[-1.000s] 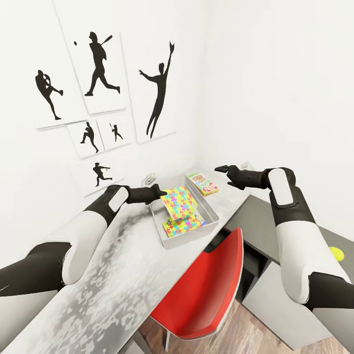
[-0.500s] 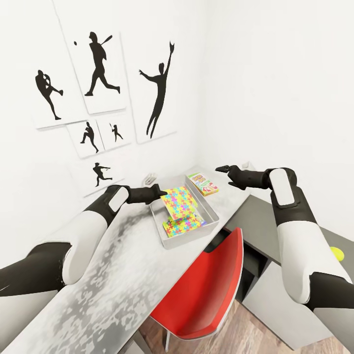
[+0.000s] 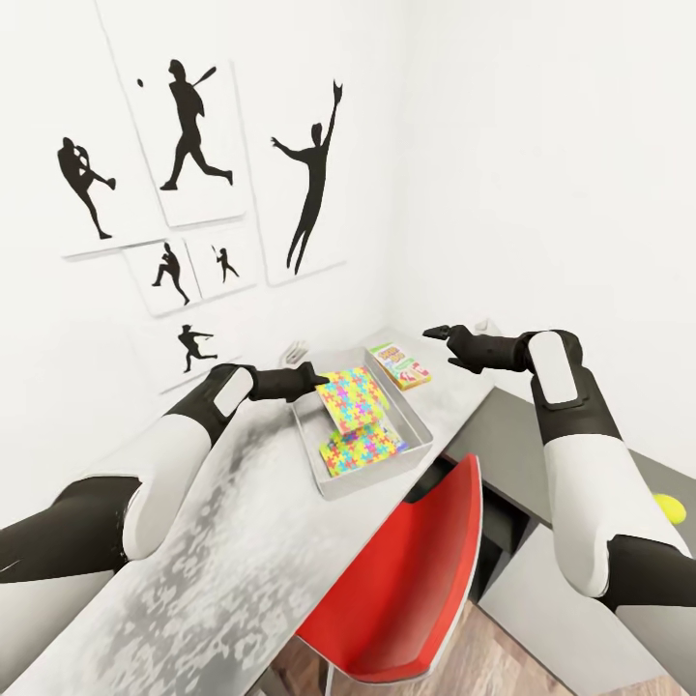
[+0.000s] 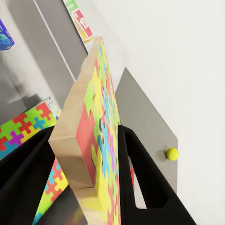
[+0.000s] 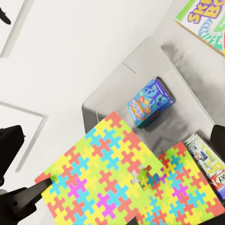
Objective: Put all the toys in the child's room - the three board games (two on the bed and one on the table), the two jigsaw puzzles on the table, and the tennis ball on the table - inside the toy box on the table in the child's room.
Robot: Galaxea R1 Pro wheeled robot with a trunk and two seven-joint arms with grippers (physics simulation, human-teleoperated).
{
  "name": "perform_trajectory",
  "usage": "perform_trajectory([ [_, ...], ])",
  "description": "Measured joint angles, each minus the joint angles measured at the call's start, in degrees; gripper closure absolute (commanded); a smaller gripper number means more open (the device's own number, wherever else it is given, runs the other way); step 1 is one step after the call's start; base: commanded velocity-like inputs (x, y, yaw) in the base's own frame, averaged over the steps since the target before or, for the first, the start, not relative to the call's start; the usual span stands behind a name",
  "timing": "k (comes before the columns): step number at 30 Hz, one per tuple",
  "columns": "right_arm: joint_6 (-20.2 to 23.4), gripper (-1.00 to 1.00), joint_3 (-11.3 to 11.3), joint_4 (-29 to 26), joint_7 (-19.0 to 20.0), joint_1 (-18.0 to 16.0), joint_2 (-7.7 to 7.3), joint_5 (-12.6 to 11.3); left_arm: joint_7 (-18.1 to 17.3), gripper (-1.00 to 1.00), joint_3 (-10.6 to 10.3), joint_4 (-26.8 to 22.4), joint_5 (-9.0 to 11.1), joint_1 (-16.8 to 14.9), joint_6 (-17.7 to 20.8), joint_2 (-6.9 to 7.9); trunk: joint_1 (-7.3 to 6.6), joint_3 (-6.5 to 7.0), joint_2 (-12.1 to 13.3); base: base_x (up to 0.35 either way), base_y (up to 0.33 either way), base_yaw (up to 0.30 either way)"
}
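My left gripper (image 3: pixel 316 385) is shut on the edge of a colourful jigsaw puzzle (image 3: pixel 354 396), held tilted over the grey toy box (image 3: pixel 379 474) on the table (image 3: pixel 232 512). In the left wrist view the fingers (image 4: pixel 140 168) clamp that puzzle (image 4: pixel 101 126). A second puzzle (image 3: pixel 360 450) lies flat in the box. The right wrist view looks down on a blue board game (image 5: pixel 150 102) and a white-green one (image 5: pixel 206 159) inside the box. The Skip-Bo game (image 3: pixel 400 365) lies on the table beyond the box. My right gripper (image 3: pixel 433 332) hovers open above it. The tennis ball (image 3: pixel 669 506) rests on the desk wing far right.
A red chair (image 3: pixel 411 580) stands tucked against the table's front edge, just below the toy box. White walls close the corner behind the table; baseball silhouette posters (image 3: pixel 193 135) hang on the left one. A small white object (image 3: pixel 295 346) sits by the wall behind the box.
The whole picture has shifted slightly, so the camera moved. My left gripper still holds the puzzle over the box and the right gripper stays above the Skip-Bo game.
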Motion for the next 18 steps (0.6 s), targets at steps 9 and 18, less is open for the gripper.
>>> perform_trajectory([
  [9,0.0,-1.0,0.0,0.0,0.0,0.0,0.03,-0.01,0.01,1.0,0.0,-0.03,0.02,0.0,-0.01,-0.12,0.0,0.0,0.0,0.008,-0.001,0.0],
  [18,0.0,-1.0,0.0,0.0,0.0,0.0,0.03,0.0,0.04,1.0,0.0,-0.02,-0.06,0.0,-0.02,-0.38,0.0,0.0,-0.01,0.0,-0.081,0.0],
])
